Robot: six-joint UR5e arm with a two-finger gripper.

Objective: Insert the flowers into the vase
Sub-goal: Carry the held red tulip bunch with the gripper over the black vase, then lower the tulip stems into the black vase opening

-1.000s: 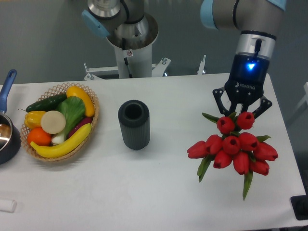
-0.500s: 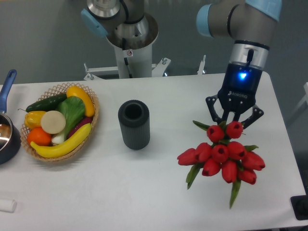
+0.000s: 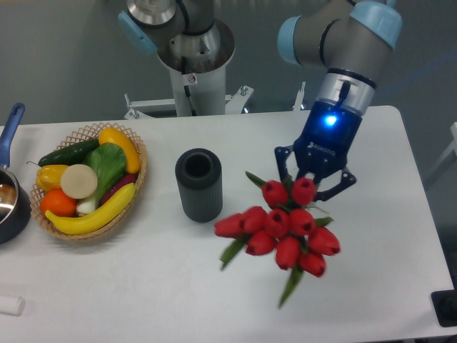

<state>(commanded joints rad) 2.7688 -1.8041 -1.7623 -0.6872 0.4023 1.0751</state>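
The gripper (image 3: 305,187) points forward over the table (image 3: 400,143), its two black fingers (image 3: 284,163) spread either side of the top of the flowers (image 3: 282,229) and closed in on the bunch, so it is grasping the flowers near the upper buds. A blue light glows on the gripper's body just above the fingers.

The flowers hang directly under and slightly in front of the gripper: a tight cluster of red tulip buds with green leaves sticking out to the lower left and straight down. The bunch looks slightly blurred. Whether its lowest leaves touch the table or clear it cannot be told from this view.

To the left of the gripper in the picture, near but apart from the leftmost bud, stands the vase (image 3: 199,184), dark grey and ribbed, upright, with its round mouth open at the top. The flowers are beside it, not in it.

Further left, well apart from the gripper, sits a woven basket (image 3: 136,187) holding a banana (image 3: 89,218), a cucumber (image 3: 68,152), an orange (image 3: 58,204) and other produce. Beyond the basket, at the table's left edge, is a dark pot (image 3: 13,207) with a blue handle. A small white object (image 3: 11,306) lies at the near left corner of the table.

Behind the vase, at the table's far edge, rises the arm's grey base column (image 3: 194,64).
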